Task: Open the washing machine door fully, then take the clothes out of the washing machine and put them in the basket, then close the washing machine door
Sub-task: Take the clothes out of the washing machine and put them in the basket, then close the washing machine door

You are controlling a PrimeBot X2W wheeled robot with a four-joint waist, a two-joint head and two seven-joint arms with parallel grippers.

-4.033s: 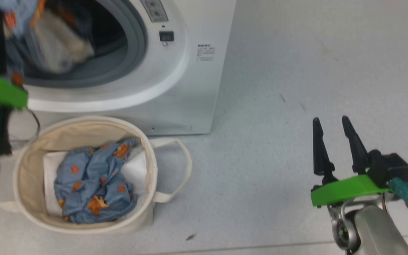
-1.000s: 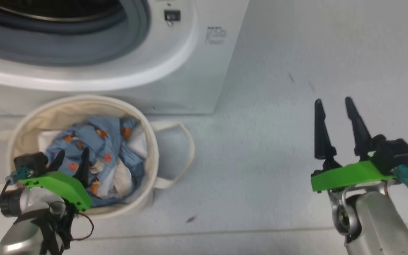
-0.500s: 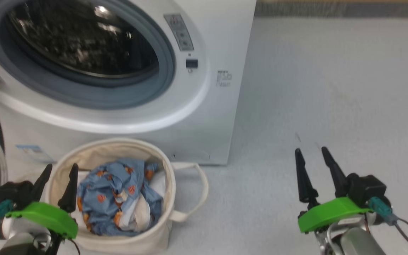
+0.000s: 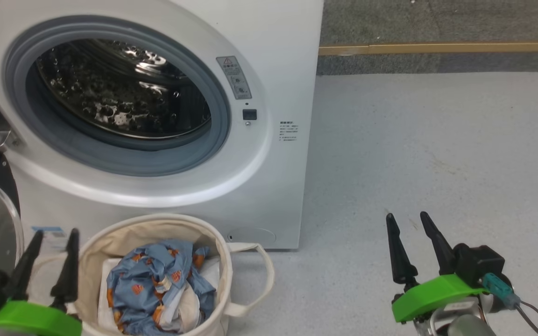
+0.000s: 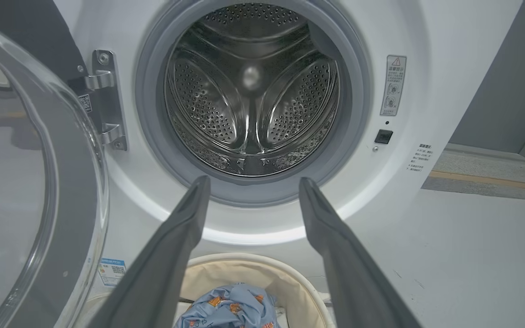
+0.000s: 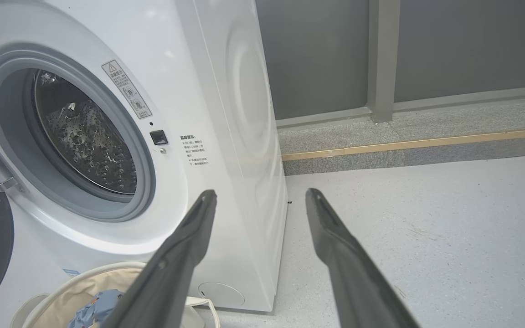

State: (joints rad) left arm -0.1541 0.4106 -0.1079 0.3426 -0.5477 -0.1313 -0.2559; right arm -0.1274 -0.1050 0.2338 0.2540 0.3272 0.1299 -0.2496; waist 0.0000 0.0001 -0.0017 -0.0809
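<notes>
The white washing machine [image 4: 273,70] stands with its steel drum [image 5: 251,86] bare; no garment shows inside. Its door [image 5: 25,182] hangs wide open on the left hinge, with the glass bowl facing me. Below the opening sits the cream basket [image 4: 152,223], holding the blue bear-print clothes [image 4: 157,289] on some white fabric. My left gripper [image 4: 55,232] is open and holds nothing, just left of the basket rim and pointing at the machine. My right gripper [image 4: 406,215] is open over the floor, well right of the machine.
Pale grey floor [image 4: 437,149] stretches to the right of the machine. A grey kerb with a yellow strip [image 4: 442,47] runs along the back, and a grey wall with a post [image 6: 383,54] rises behind it. A silver hinge bracket [image 5: 105,100] joins the door to the machine.
The head camera has tilted up, bringing the whole drum opening into view. My left gripper, which carried a garment from the drum, has left it in the basket and drawn back open.
</notes>
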